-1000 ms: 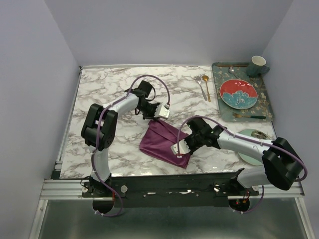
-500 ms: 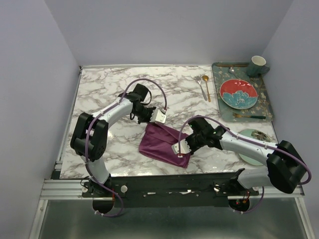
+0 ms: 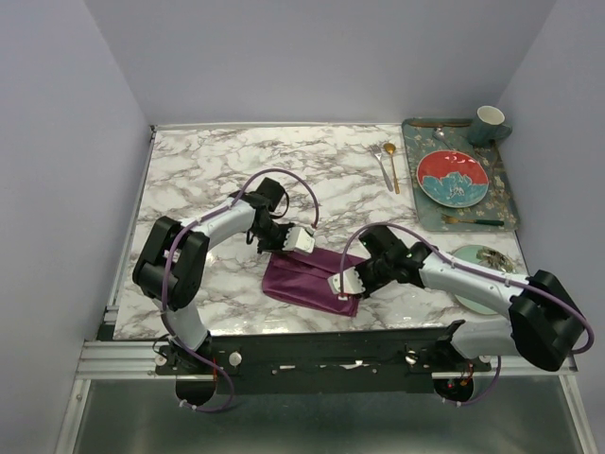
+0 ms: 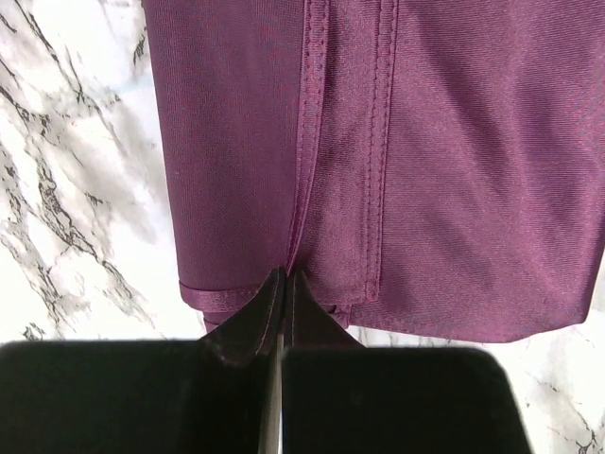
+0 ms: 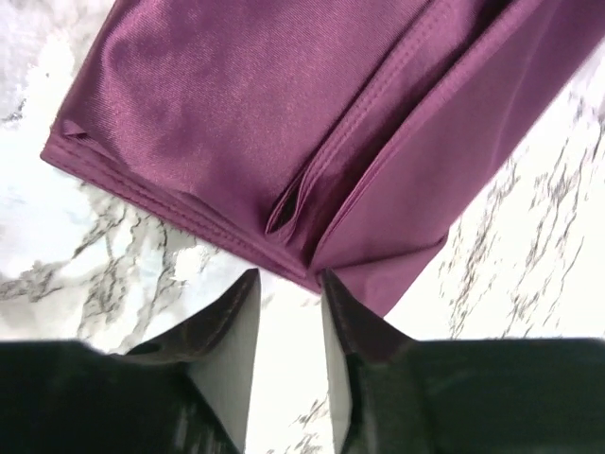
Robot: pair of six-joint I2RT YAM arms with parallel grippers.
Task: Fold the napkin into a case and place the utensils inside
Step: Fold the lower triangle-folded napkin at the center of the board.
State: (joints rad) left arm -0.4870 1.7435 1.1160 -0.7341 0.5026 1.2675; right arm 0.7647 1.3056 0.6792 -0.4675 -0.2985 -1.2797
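Note:
The plum-purple napkin [image 3: 304,282] lies folded into a narrow band on the marble table near the front middle. My left gripper [image 3: 301,240] sits at its far edge. In the left wrist view its jaws are shut, with the tips [image 4: 284,276] pinching a hemmed fold of the napkin [image 4: 416,170]. My right gripper [image 3: 342,282] is at the napkin's right end. In the right wrist view it is open [image 5: 288,276], with bare marble between the fingers and the tips just touching the layered edge of the napkin [image 5: 284,104]. The silver fork [image 3: 379,164] and gold spoon [image 3: 391,165] lie side by side far back right.
A patterned tray [image 3: 416,144] at the back right holds a red plate [image 3: 453,178], a mug [image 3: 489,123] and a gold utensil with a dark green handle [image 3: 473,220]. A pale green plate [image 3: 480,276] sits under the right forearm.
My left gripper has moved nearer, carrying the napkin's far flap over, so the napkin is now narrower. My right gripper has stayed at the right end.

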